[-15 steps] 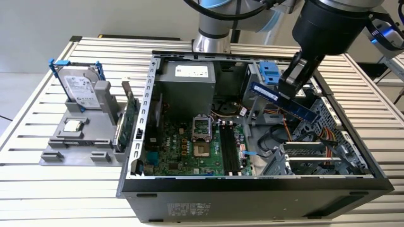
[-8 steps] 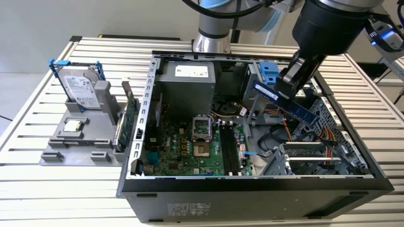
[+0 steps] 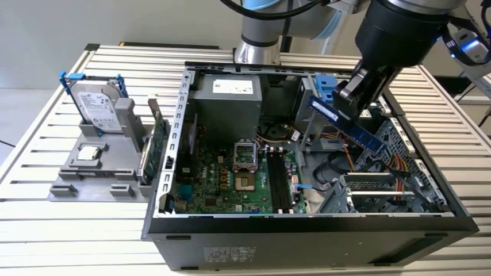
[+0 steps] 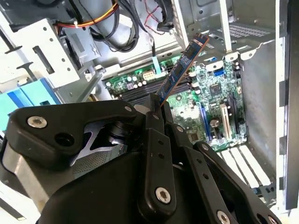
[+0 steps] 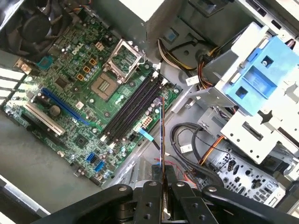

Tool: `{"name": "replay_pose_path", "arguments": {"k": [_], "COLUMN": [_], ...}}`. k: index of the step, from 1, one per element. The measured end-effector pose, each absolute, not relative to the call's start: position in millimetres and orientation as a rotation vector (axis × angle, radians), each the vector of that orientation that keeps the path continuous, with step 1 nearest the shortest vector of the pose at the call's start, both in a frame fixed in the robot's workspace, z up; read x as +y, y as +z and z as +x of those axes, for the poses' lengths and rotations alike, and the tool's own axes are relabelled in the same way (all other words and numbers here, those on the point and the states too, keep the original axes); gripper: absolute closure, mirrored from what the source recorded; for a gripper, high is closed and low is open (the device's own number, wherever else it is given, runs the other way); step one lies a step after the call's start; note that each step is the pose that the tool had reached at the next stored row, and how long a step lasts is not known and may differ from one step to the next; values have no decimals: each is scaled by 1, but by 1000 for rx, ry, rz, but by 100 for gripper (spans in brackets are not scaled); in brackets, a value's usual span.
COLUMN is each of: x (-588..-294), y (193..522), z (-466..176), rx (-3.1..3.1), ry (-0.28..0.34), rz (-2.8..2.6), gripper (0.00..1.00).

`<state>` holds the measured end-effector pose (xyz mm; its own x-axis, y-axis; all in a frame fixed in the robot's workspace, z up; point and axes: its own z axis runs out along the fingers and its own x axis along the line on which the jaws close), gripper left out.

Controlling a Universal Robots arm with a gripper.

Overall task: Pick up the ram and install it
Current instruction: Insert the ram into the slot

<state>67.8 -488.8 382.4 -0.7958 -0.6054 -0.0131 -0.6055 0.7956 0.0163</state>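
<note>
My gripper (image 3: 351, 102) is shut on the ram (image 3: 365, 134), a slim blue stick held tilted in the air above the open computer case, over the drive bay side at the exterior view's right. In the first wrist view the ram (image 5: 161, 135) stands edge-on out of the gripper (image 5: 162, 176), beside the black memory slots (image 5: 133, 109) of the green motherboard (image 5: 70, 65). The second wrist view has the ram (image 4: 182, 65) rising from the gripper (image 4: 154, 106) toward the motherboard (image 4: 205, 93). The memory slots (image 3: 277, 181) lie below, to the exterior view's left of the stick.
The open case (image 3: 307, 221) holds a power supply (image 3: 226, 95), a CPU socket (image 3: 245, 155), a blue drive cage (image 3: 326, 86) and loose cables (image 3: 360, 164). On the exterior view's left, a grey fixture (image 3: 100, 172) carries a hard drive (image 3: 100, 106) and a green card (image 3: 157, 146).
</note>
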Motion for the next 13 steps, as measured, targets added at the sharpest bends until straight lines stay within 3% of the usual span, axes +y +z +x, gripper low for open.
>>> {"name": "replay_pose_path", "arguments": {"k": [13], "x": [-489], "y": [382], "z": [68], "rx": [3037], "ry": [30], "rz": [-768], "gripper": [100]}}
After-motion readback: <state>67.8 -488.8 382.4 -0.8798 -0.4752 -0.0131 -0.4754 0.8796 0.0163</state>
